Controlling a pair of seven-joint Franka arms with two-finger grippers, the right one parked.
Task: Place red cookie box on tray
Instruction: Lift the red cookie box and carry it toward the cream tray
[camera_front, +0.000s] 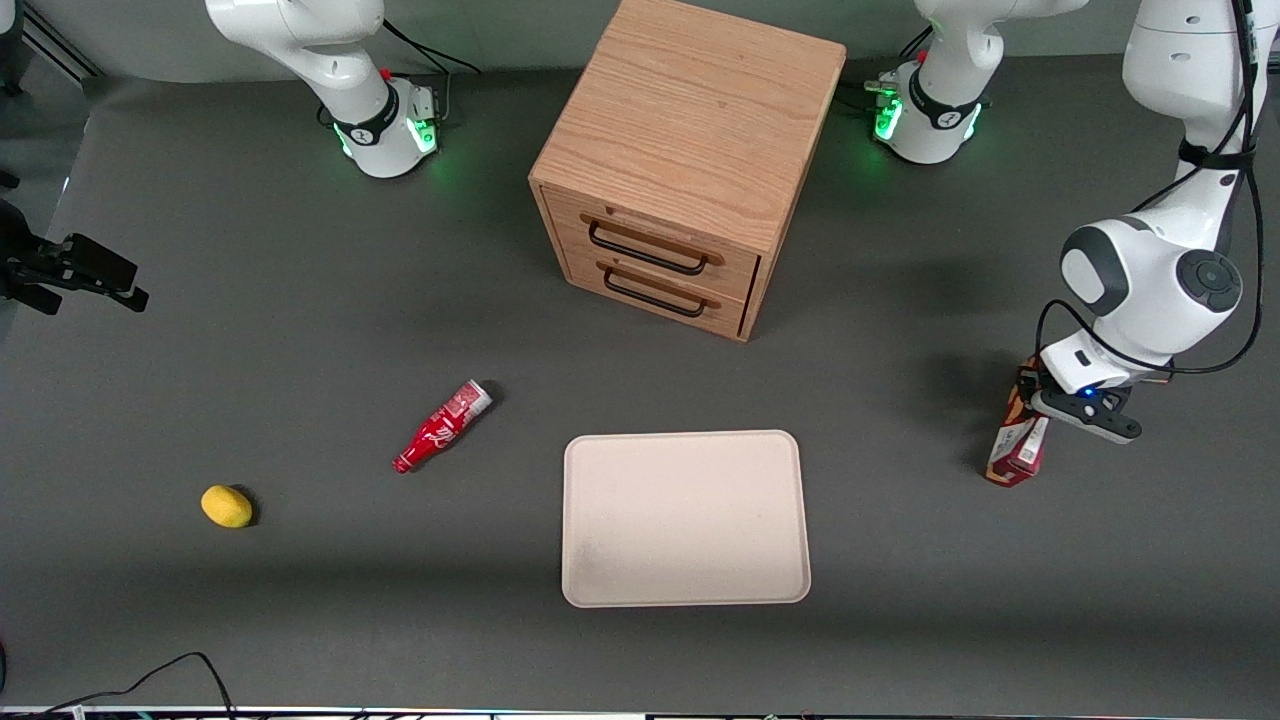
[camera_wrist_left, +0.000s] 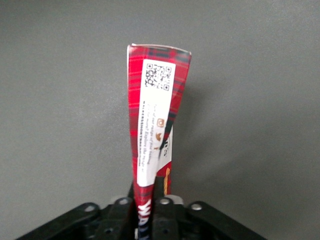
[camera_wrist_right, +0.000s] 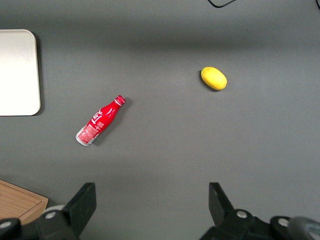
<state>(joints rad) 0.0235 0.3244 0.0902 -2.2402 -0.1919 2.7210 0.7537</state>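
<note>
My gripper (camera_front: 1040, 405) sits low over the table (camera_front: 300, 330) toward the working arm's end, fingers pressed in on the red cookie box (camera_front: 1017, 445) w/ the carton pinched at one end between them. The box is long and narrow, dark red w/ a tartan-like plaid, and a tan patch shows near the gripped end in the front view. From my wrist cam the red cookie box (camera_wrist_left: 156, 115) runs straight out from the gripper (camera_wrist_left: 148, 210), a white label w/ a QR code, small print and little brown icons running along its face; white lettering shows on the red where the pads close on it. The box's free end points toward the front camera, and whether it touches the table I can't tell. It's well apart from the tray (camera_front: 685, 518), a pale beige flat rectangle w/ rounded corners and a low rim, nothing lying in it. A wooden drawer cabinet (camera_front: 690, 160) stands farther from the front camera than the tray. Toward the parked arm's end lie a small red bottle (camera_front: 442, 426) on its side and a yellow lemon-like item (camera_front: 227, 506).
</note>
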